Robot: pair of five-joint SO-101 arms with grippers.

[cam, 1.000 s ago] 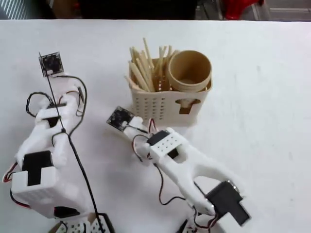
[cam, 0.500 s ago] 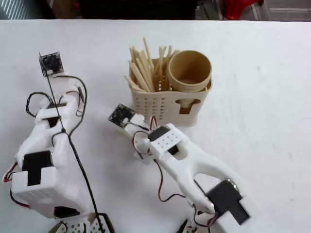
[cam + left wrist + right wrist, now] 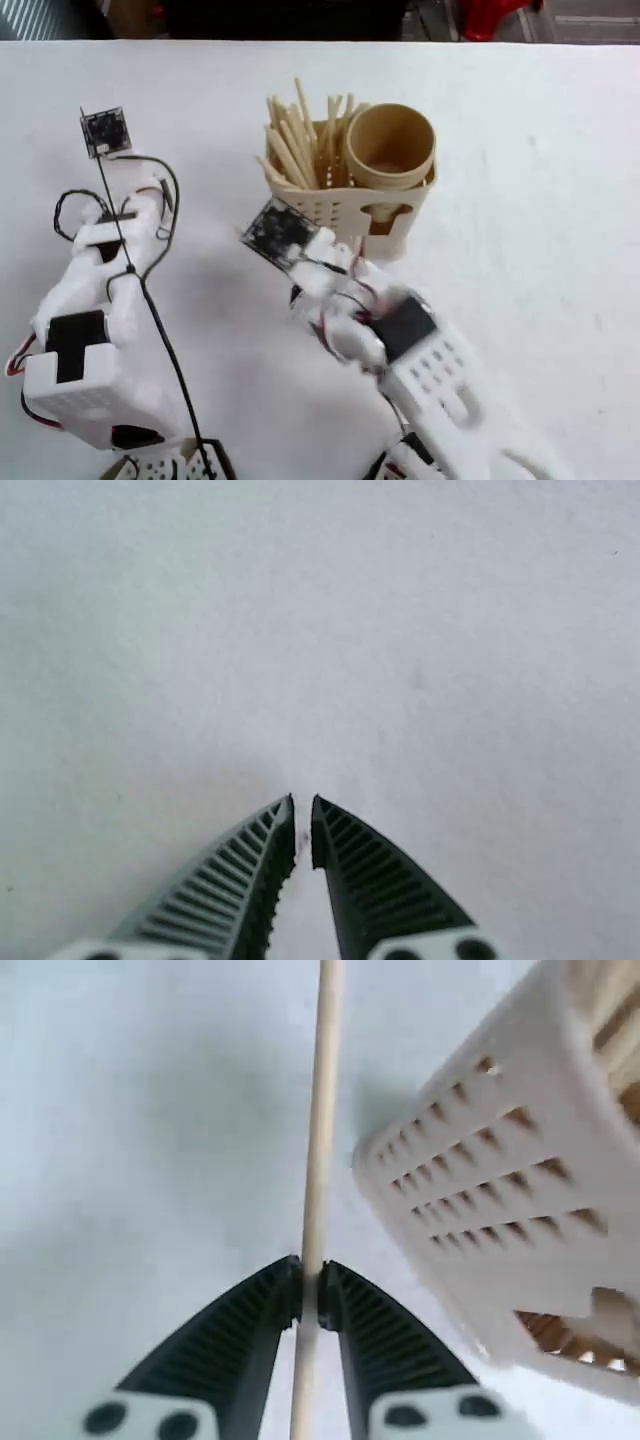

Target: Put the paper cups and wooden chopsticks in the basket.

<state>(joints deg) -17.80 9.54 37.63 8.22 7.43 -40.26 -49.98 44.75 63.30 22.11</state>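
In basket (image 3: 345, 215): cups (image 3: 390, 150), bundle of chopsticks (image 3: 298, 140). One chopstick (image 3: 322, 1130) pinched in right gripper (image 3: 308, 1295) fingers, just beside basket; likely last item. Empty left gripper (image 3: 302, 825) fingers nearly closed over tabletop (image 3: 450, 630).

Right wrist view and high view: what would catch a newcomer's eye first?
The right hand pinches one wooden chopstick right beside the white basket. From above, that basket stands mid-table, holding a bundle of chopsticks and a paper cup. The left hand hangs shut over bare table.
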